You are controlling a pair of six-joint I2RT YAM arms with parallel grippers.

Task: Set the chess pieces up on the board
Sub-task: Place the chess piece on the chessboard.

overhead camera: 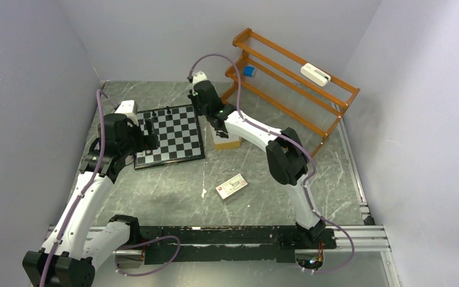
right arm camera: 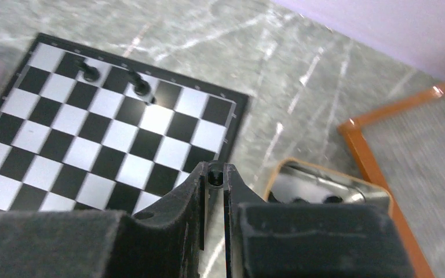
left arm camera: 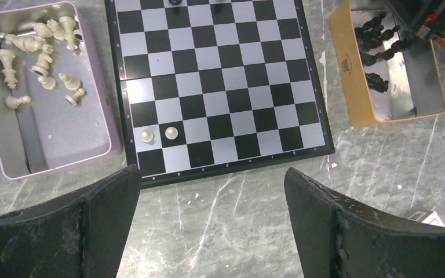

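The checkered board (overhead camera: 170,136) lies left of centre; it also shows in the left wrist view (left arm camera: 220,81) and the right wrist view (right arm camera: 64,145). Two pale pawns (left arm camera: 158,135) stand near its near left corner. Two black pieces (right arm camera: 113,78) stand on its far row. My left gripper (left arm camera: 208,223) is open and empty above the left part of the board. My right gripper (right arm camera: 215,174) is shut on a small black piece (right arm camera: 215,174), held above the gap between the board's right edge and the tan box (right arm camera: 330,191).
A pale lilac tin (left arm camera: 52,133) with several pale pieces lies left of the board. The tan box (left arm camera: 382,69) holds several black pieces at the board's right. A small card box (overhead camera: 231,186) lies mid-table. A wooden rack (overhead camera: 293,78) stands at the back right.
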